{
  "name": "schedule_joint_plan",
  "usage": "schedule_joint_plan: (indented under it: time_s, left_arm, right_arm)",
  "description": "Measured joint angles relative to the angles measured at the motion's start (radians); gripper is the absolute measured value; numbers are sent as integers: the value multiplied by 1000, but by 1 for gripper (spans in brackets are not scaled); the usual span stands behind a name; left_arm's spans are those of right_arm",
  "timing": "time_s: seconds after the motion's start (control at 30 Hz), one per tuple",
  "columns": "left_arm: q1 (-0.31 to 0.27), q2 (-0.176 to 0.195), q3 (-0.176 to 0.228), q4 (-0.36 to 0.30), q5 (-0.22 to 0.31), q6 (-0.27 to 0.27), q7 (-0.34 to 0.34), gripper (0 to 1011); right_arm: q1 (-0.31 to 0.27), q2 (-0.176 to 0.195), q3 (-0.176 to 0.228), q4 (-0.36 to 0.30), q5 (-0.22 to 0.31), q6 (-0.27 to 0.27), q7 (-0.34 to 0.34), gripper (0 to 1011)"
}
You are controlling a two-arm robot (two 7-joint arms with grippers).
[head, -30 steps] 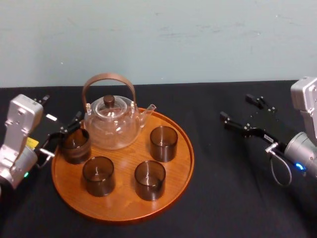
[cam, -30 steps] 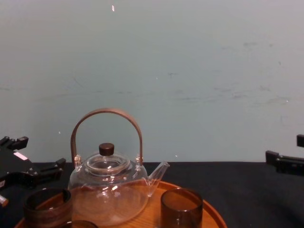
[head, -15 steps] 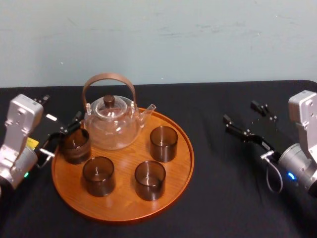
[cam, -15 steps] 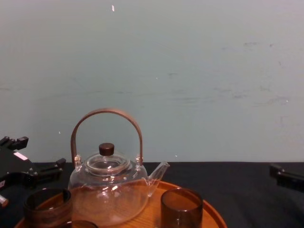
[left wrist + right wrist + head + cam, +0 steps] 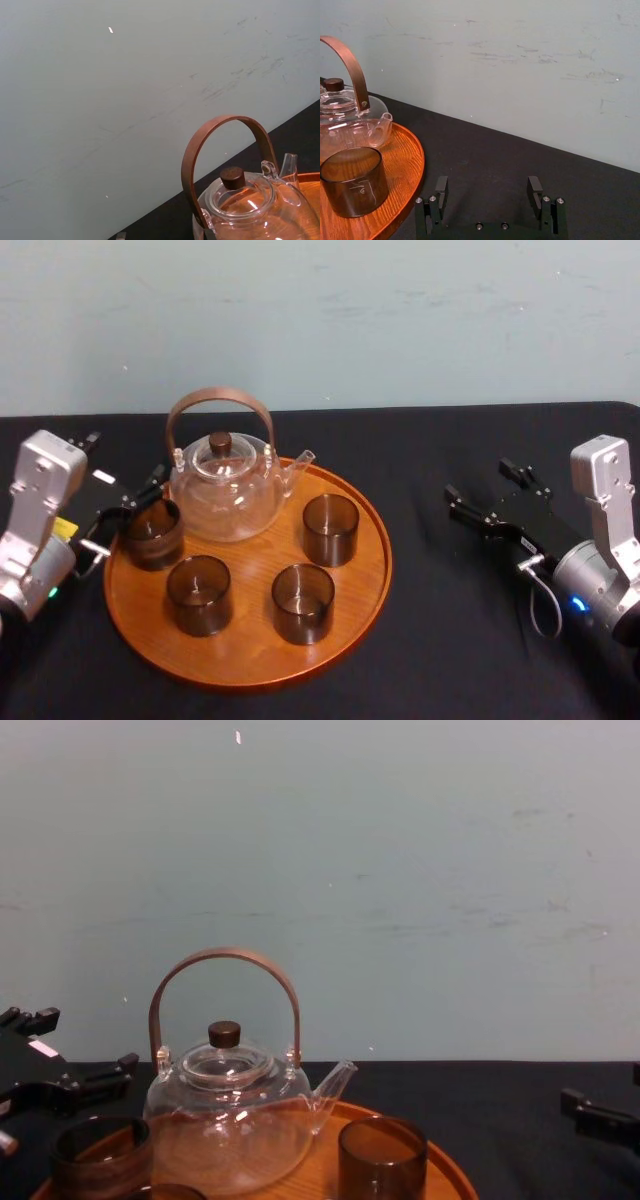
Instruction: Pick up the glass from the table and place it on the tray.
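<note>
On the large round orange-brown wooden tray (image 5: 250,650), left edge, the short smoky grey-brown glass tumbler (image 5: 152,533) stands upright, the left gripper (image 5: 130,510) just beside it. Loose, not clamped. Well off, the right gripper (image 5: 478,480) hangs spread and empty.

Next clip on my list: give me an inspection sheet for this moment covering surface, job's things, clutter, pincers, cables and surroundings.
Surface: table under black cloth; no spills seen.
Job's things: glass upright on the tray, near its left rim; the tray is round and wooden.
Clutter: clear teapot and three other glasses, all on the tray.
Grippers: left pincer open at the glass's left side, contact cannot be told; right pincer open and empty, over the table right of the tray.
Cables: grey loop at the right wrist.
Surroundings: scuffed pale wall; nothing else seen.
</note>
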Motion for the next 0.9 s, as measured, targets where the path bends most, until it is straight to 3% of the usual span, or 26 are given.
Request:
schedule_joint_plan:
  time_s: [0.9]
  left_arm:
    - [0, 0, 0, 0, 0, 0, 0, 1001]
  right_arm:
    - [0, 4, -2, -4, 2, -1, -1, 1002]
